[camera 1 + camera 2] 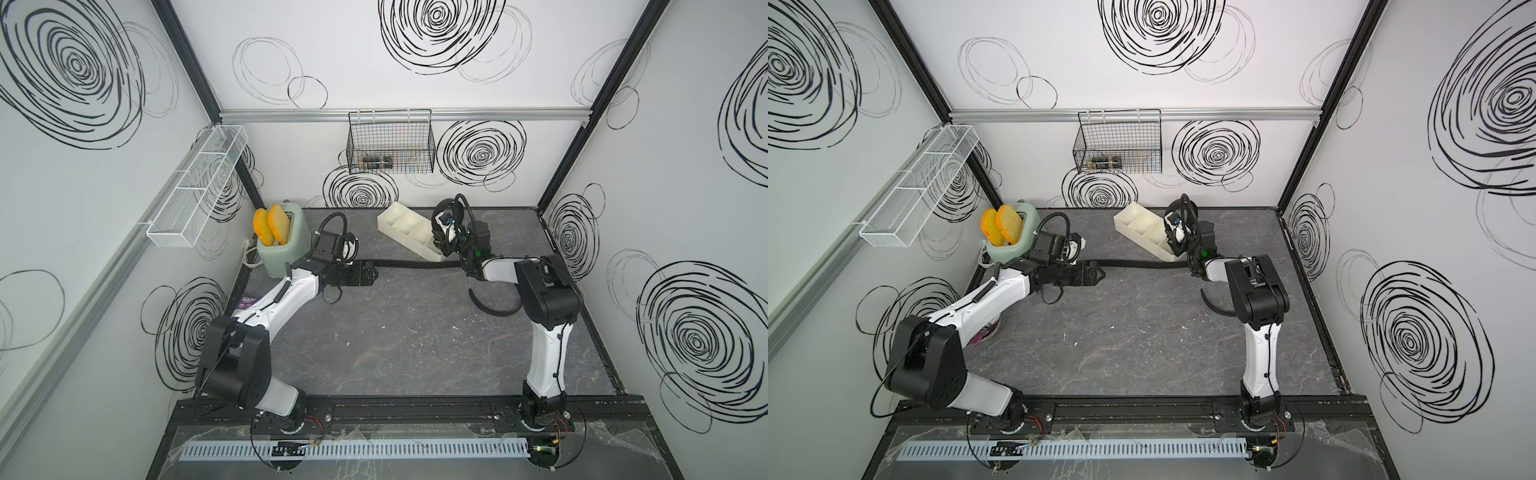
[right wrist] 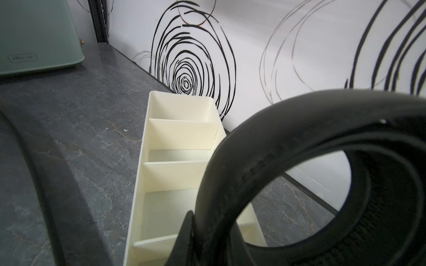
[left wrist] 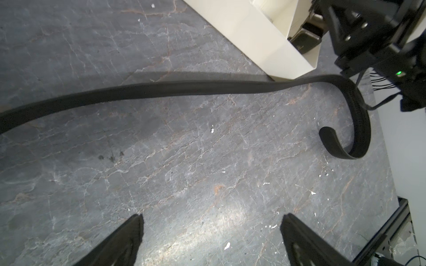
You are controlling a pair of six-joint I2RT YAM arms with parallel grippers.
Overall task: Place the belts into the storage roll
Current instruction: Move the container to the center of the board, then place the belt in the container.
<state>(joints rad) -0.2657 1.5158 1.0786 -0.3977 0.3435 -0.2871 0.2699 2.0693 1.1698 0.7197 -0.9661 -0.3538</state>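
Note:
The storage roll (image 1: 405, 226) (image 1: 1138, 224) (image 2: 179, 142) is a cream tray with divided compartments, lying slantwise near the back wall. One belt, wound into a black coil (image 2: 299, 142) (image 1: 439, 237), hangs over the tray's near end, and my right gripper (image 2: 214, 226) (image 1: 446, 243) is shut on it. The other belt (image 3: 184, 88) (image 1: 415, 264) (image 1: 1133, 264) lies stretched out on the table, passing the tray's end and curling up under the right arm. My left gripper (image 3: 212, 218) (image 1: 368, 275) is open at that strap's left end, with nothing between its fingers.
A green toaster (image 1: 284, 245) (image 2: 34, 34) with two yellow slices stands at the back left. On the walls hang a white mesh shelf (image 1: 195, 191) and a black wire basket (image 1: 390, 145). A small purple packet (image 1: 245, 301) lies under the left arm.

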